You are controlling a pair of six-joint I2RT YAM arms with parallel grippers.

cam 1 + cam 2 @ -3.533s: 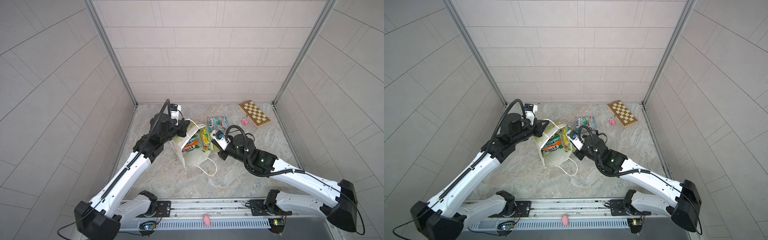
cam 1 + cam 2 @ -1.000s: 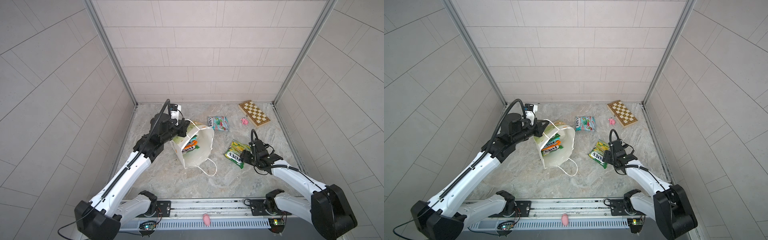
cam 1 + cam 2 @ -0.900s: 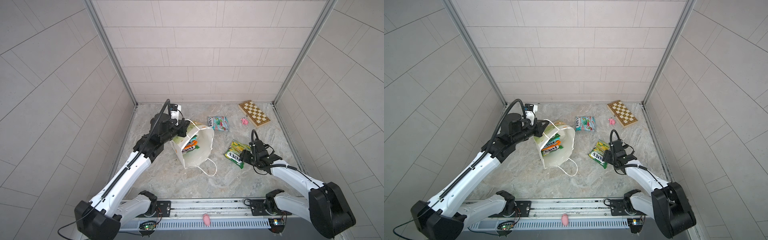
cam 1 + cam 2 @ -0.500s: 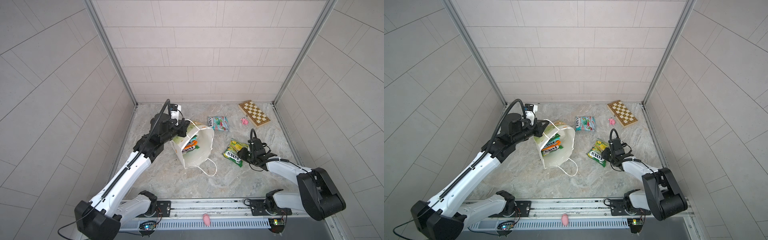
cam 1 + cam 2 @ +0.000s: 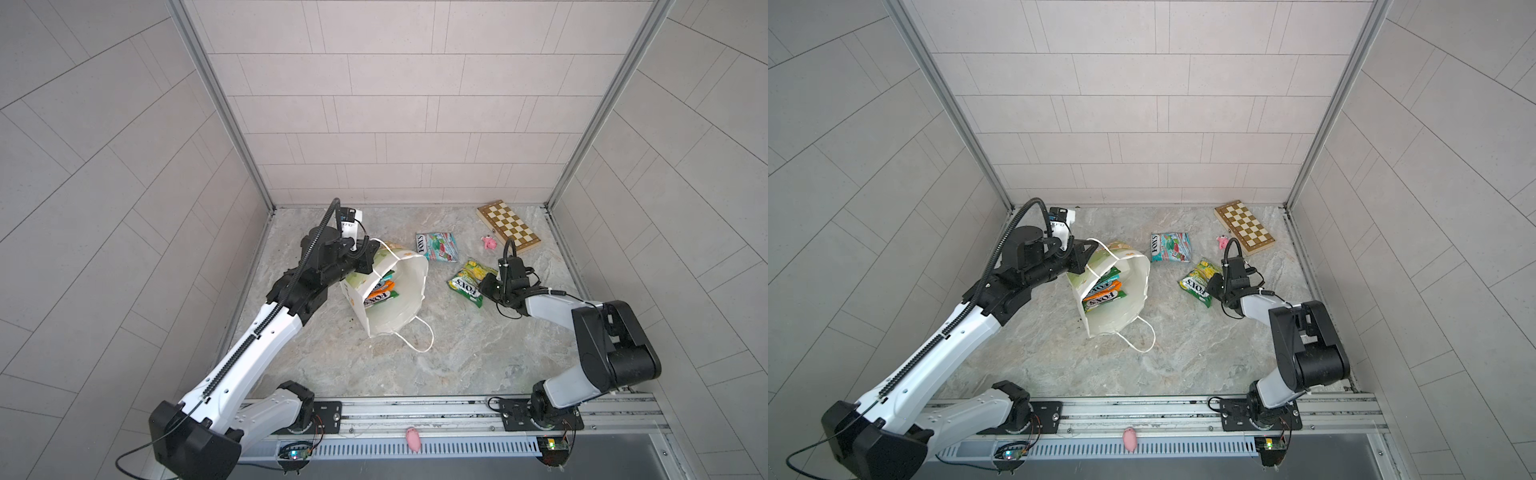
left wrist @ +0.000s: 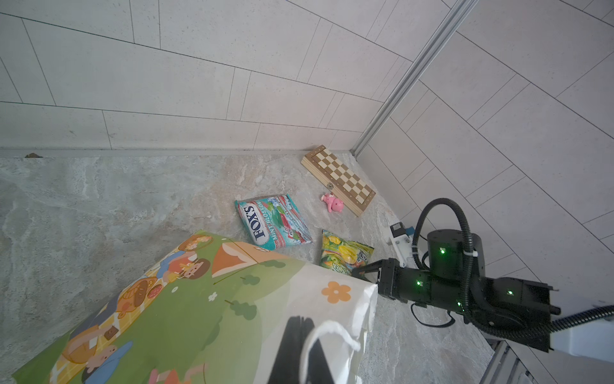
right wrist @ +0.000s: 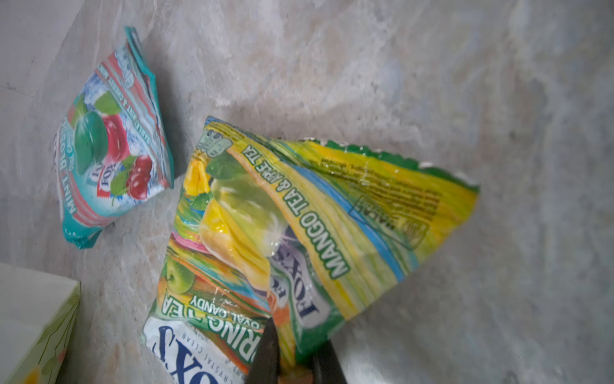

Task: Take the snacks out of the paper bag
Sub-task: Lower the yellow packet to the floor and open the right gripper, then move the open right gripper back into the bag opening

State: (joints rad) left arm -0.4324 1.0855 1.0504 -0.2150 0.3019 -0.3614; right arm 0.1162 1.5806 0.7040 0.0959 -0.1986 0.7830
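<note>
The left gripper [image 5: 368,259] is pressed shut on the rim of the white paper bag [image 5: 409,286] with cord handles and green print. It holds the bag tipped on the grey marble tabletop [image 5: 457,353], mouth open, with several glossy candy packets [image 5: 380,293] inside. The right gripper [image 7: 292,352] is clamped on an edge of a crumpled yellow-green candy packet [image 7: 332,212] resting on the tabletop right of the bag, near a flat teal-and-red candy packet [image 5: 436,246], a small pink toy figure [image 5: 489,242] and a wooden chessboard [image 5: 509,226]

White paper bag [image 5: 409,286] with a green cartoon print outside; teal-and-red packet [image 5: 436,246]; yellow-green packet [image 5: 467,281]; brown-and-cream chequered board [image 5: 508,227].
</note>
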